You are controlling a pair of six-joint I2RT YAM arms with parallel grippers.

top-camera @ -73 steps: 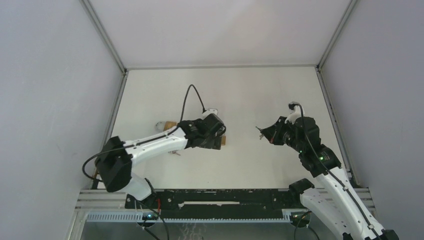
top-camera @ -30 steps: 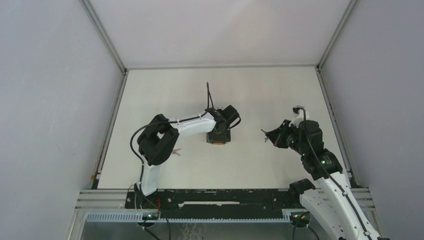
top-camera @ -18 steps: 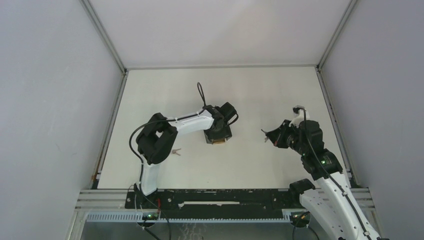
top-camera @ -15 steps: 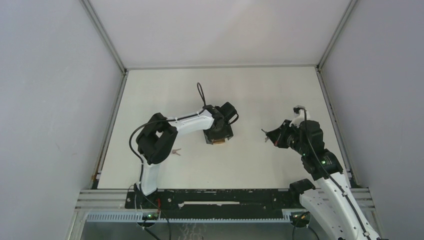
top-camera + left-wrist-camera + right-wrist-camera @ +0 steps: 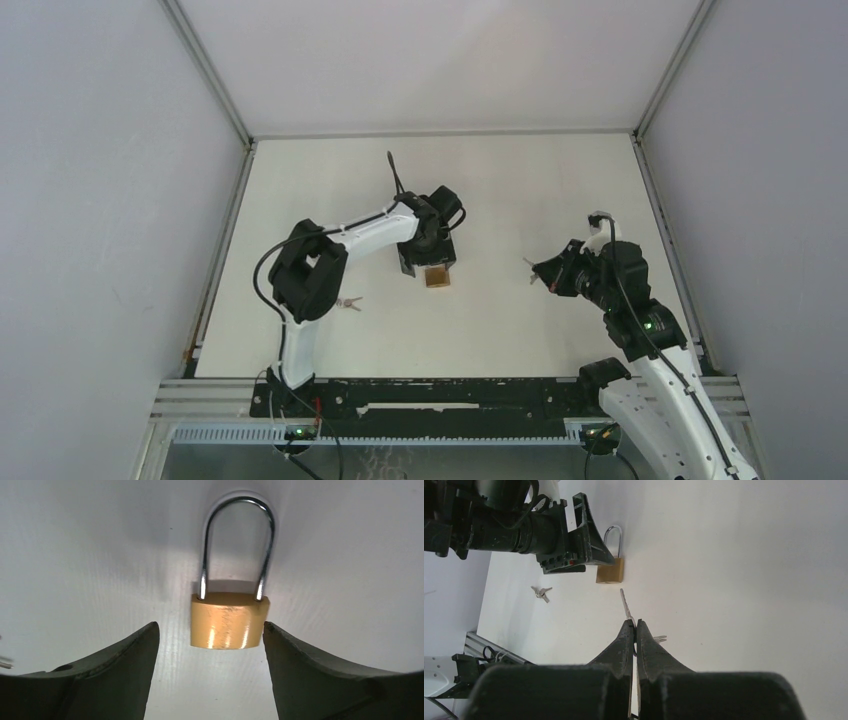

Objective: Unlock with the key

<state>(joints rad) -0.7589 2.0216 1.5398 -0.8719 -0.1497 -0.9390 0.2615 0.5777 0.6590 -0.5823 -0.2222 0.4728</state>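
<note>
White desk (image 5: 500, 320) carries the brass, steel-shackled padlock (image 5: 229, 620) inside the spread left tool (image 5: 210, 630), the right tool (image 5: 634, 625) pinches a slim silver key (image 5: 625, 604) well apart, so next, I reckon, clamp the body and line up the key.

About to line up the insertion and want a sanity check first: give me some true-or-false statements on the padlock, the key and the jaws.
1. The left gripper has its jaws clamped on the padlock. False: the jaws stand open, one on each side of the brass body.
2. The right gripper has its jaws shut on a key, blade sticking out ahead. True.
3. The shackle has sprung open. False: both legs sit in the body.
4. The loose keys lie on the table, apart from the padlock. True.
5. The held key is inside the padlock. False: it is in the air, clear of it.
</note>
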